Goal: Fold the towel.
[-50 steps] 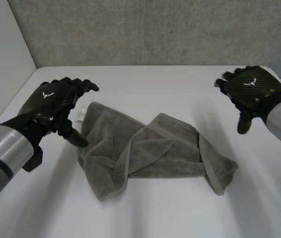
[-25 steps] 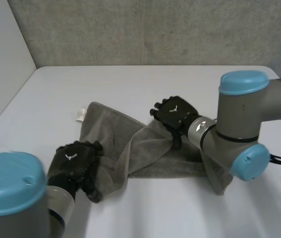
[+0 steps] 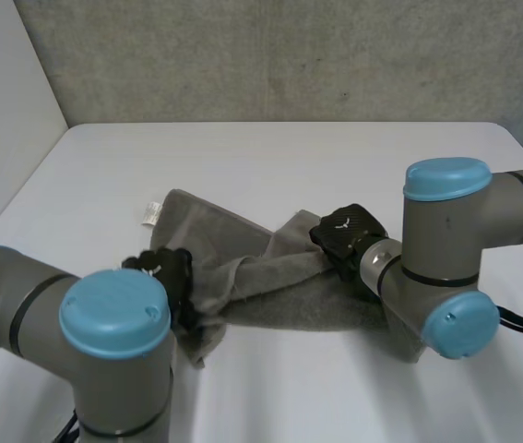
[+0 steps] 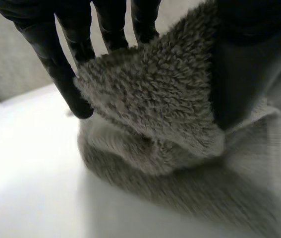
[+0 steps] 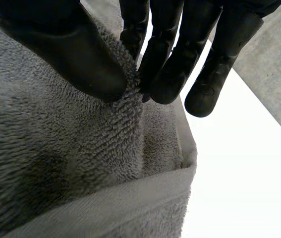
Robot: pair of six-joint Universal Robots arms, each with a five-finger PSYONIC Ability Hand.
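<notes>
**Grey towel pinched by both hands, mid-table**

Grey terry towel lies crumpled on the white table, roughly central and running across the head view from left to right. It is not flat: several folds and ridges cross the middle. A small white label sticks out at its far left corner. The right end of the towel is hidden behind the right arm.

Left hand is on the towel's near left part, close to the near edge, partly hidden behind the left arm. In the left wrist view, its fingers sit behind a raised flap of cloth and the thumb presses on the front. The flap is clamped between them and lifted off the layer below. Bare table shows beside the fingertips.

Right hand is on the towel's far right part, at the top of the folded-over section. In the right wrist view, its thumb and fingers close together on a ridge of pile, so it is gripping the towel too. 1 finger hangs just past the cloth edge, over the table. A hemmed border runs below the pinch, under the palm.

The 2 hands are well apart, with bunched cloth between them. A grey concrete wall stands behind the table.
</notes>
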